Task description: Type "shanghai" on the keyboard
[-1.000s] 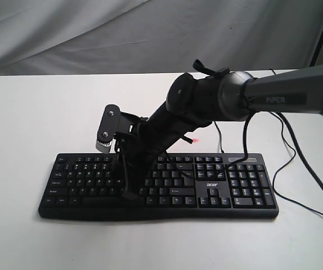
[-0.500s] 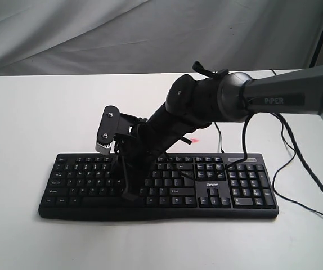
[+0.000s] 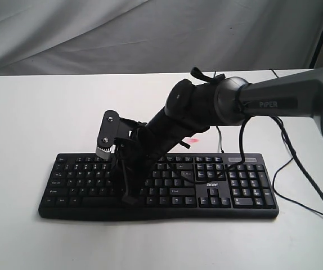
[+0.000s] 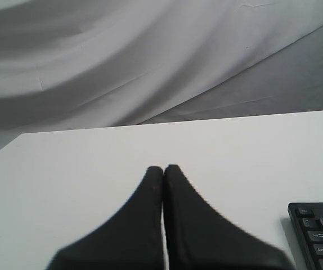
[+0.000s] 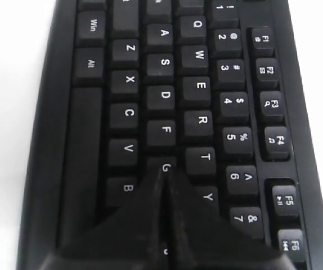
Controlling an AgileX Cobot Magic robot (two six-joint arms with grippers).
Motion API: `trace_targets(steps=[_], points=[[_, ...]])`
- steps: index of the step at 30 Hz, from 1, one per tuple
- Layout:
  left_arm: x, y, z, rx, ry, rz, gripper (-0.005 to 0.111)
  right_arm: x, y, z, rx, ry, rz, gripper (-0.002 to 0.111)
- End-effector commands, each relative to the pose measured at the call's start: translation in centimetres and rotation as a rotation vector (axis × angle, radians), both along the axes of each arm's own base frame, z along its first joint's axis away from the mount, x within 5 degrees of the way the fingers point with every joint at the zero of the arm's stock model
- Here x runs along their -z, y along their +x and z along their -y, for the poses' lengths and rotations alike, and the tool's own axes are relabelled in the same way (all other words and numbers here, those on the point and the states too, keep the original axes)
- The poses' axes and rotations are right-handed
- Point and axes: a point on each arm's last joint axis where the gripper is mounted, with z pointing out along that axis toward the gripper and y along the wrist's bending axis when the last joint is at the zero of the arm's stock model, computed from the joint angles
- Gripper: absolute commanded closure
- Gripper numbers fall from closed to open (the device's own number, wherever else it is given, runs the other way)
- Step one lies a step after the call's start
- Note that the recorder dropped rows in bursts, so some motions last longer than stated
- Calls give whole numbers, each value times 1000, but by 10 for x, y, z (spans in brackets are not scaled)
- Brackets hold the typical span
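Note:
The black keyboard [image 3: 234, 185] with white legends and an "acer" logo lies across the white table [image 3: 37, 112]. My right gripper [image 3: 129, 198] reaches over from the right and points down into the letter keys left of the middle. Seen from the right wrist, the keyboard [image 5: 164, 95] fills the picture and the right gripper [image 5: 162, 171] is shut, empty, its tip at the G key. My left gripper [image 4: 163, 169] is shut and empty over bare table, with a corner of the keyboard [image 4: 319, 233] off to one side. The exterior view does not include the left arm.
Thin black cables [image 3: 288, 169] trail over the table right of the keyboard. A grey cloth backdrop [image 3: 94, 34] hangs behind the table's far edge. A dark stand leg [image 3: 321, 34] is at the back right.
The right arm has dropped a little, bringing its shut tip lower onto the letter keys. The keyboard has not moved.

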Motion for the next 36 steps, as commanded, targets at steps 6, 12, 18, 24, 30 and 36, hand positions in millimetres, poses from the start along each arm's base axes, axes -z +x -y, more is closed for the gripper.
trace_targets(steps=[6,12,18,24,30,36], points=[[1,1,0,4,-3,-2,106,2,0,1,-13,-3,-7,108],[1,1,0,4,-3,-2,106,8,0,1,-11,-8,-18,108],[1,1,0,4,-3,-2,106,-8,0,2,-17,-1,18,108],[1,1,0,4,-3,-2,106,-19,0,1,-8,11,36,108],[1,1,0,4,-3,-2,106,-20,0,1,-6,15,34,108],[1,1,0,4,-3,-2,106,-22,-1,-15,39,49,74,108]])
